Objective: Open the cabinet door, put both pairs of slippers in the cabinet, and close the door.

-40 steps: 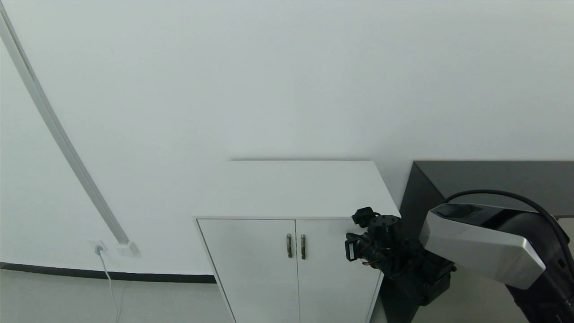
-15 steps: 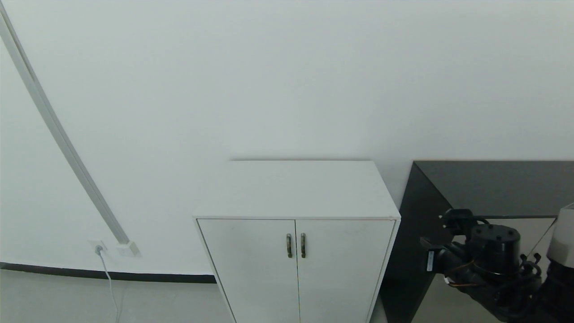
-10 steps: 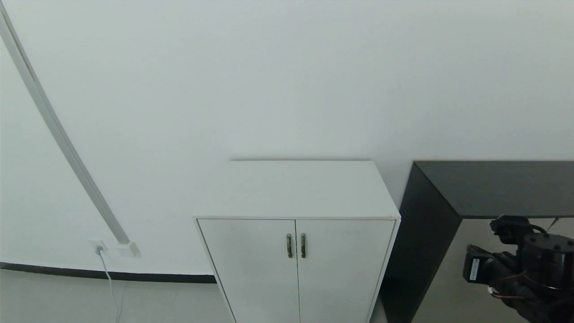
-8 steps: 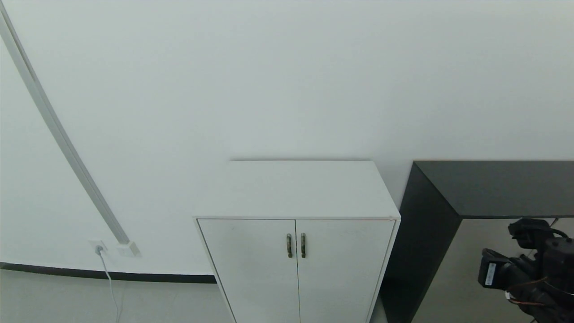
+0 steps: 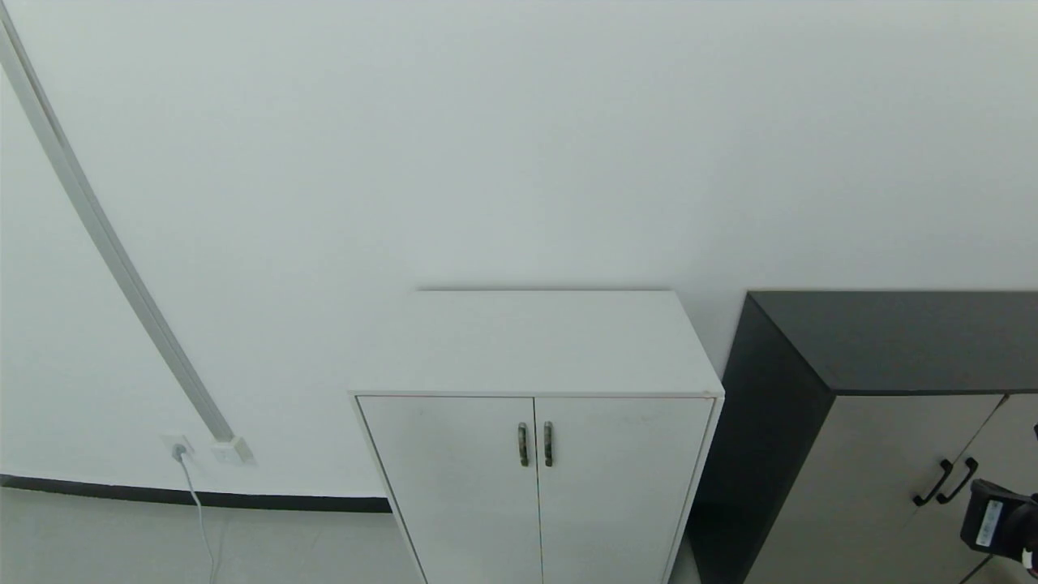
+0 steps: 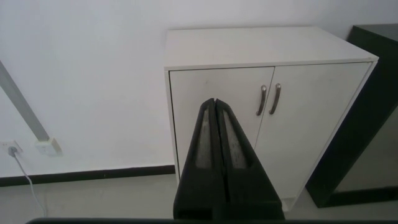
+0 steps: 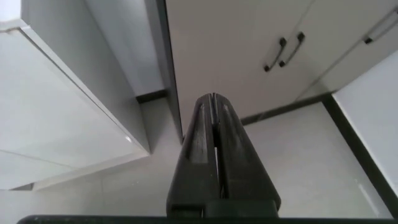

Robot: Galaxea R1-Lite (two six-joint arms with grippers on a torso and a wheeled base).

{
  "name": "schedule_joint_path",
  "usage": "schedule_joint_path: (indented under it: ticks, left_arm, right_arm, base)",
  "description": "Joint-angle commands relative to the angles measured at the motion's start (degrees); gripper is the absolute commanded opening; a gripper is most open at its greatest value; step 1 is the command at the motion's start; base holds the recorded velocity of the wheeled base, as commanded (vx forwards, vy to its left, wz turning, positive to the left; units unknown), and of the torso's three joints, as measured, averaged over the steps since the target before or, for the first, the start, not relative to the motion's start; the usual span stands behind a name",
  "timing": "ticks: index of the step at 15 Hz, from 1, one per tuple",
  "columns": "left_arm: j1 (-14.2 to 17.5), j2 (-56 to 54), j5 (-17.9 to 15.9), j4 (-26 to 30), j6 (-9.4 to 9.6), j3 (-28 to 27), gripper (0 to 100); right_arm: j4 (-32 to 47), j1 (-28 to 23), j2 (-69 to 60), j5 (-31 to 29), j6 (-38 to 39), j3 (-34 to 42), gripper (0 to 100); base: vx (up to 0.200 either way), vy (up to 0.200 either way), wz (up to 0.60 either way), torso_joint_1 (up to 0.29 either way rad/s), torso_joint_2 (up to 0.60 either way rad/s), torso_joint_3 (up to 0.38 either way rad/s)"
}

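A: Your left gripper (image 6: pixel 214 102), fingers (image 6: pixel 202 146) pressed flat together with nothing between them, faces the white cabinet (image 6: pixel 249 46) from the front. And the other arm?

B: Your right gripper (image 7: pixel 213 99) is closed too and carries nothing; its tips meet. Beyond it stand the grey doors of the dark cabinet (image 7: pixel 242 37), fitted with a pair of black handles (image 7: pixel 274 56). Pale floor (image 7: pixel 298 162) lies beneath.

A: Where does your head camera put the cabinet you are to open?

B: At 6 o'clock from the middle of its view, backed against the white wall (image 5: pixel 519 146). Both doors (image 5: pixel 454 487) are shut and flush, and two upright metal handles (image 5: pixel 523 444) sit side by side at the centre seam.

A: And around it?

B: The dark cabinet stands just beside it at 4 o'clock, its own doors shut as well. At 8 o'clock a wall socket (image 5: pixel 177 446) holds a plug, and its cable (image 5: pixel 199 511) drops toward the floor. A pale conduit (image 5: pixel 105 235) climbs from beside the socket toward 10 o'clock. A black skirting strip (image 5: pixel 243 499) runs along the foot of the wall, from the 8 o'clock edge of the view to the white cabinet's side.
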Motion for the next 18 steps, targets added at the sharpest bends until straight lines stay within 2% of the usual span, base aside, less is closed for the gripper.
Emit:
schedule_joint_path:
  ticks: [1, 4, 6, 9, 11, 15, 18]
  left_arm:
    - [0.09, 0.07, 0.01, 0.0, 0.0, 0.01, 0]
    - [0.0, 0.07, 0.01, 0.0, 0.0, 0.01, 0]
    - [0.09, 0.07, 0.01, 0.0, 0.0, 0.01, 0]
    - [0.09, 0.07, 0.01, 0.0, 0.0, 0.01, 0]
    - [0.0, 0.07, -0.08, 0.0, 0.0, 0.01, 0]
    - [0.0, 0.07, -0.08, 0.0, 0.0, 0.01, 0]
    - [0.0, 0.07, -0.08, 0.0, 0.0, 0.01, 0]
  right_arm:
    - [6.54, -0.43, -11.47, 0.91, 0.01, 0.0, 0]
    - [18.5, -0.43, -22.81, 1.17, 0.01, 0.0, 0]
    - [26.32, -0.43, -30.46, 3.81, -0.08, 0.0, 0]
    - [43.02, -0.08, -46.72, 8.12, -0.25, -0.97, 0]
    - [50.23, 0.19, -55.07, 11.11, -1.75, -1.32, 0]
    - [60.33, 0.36, -66.67, 17.35, -4.47, -1.23, 0]
    - [59.63, 0.54, -69.22, 18.31, -6.93, 0.0, 0]
  base:
    - [0.0, 0.0, 0.0, 0.0, 0.0, 0.0]
    - [0.0, 0.0, 0.0, 0.0, 0.0, 0.0]
    - [0.0, 0.0, 0.0, 0.0, 0.0, 0.0]
    - [0.0, 0.0, 0.0, 0.0, 0.0, 0.0]
    - [0.0, 0.0, 0.0, 0.0, 0.0, 0.0]
    - [0.0, 0.0, 0.0, 0.0, 0.0, 0.0]
    - [0.0, 0.0, 0.0, 0.0, 0.0, 0.0]
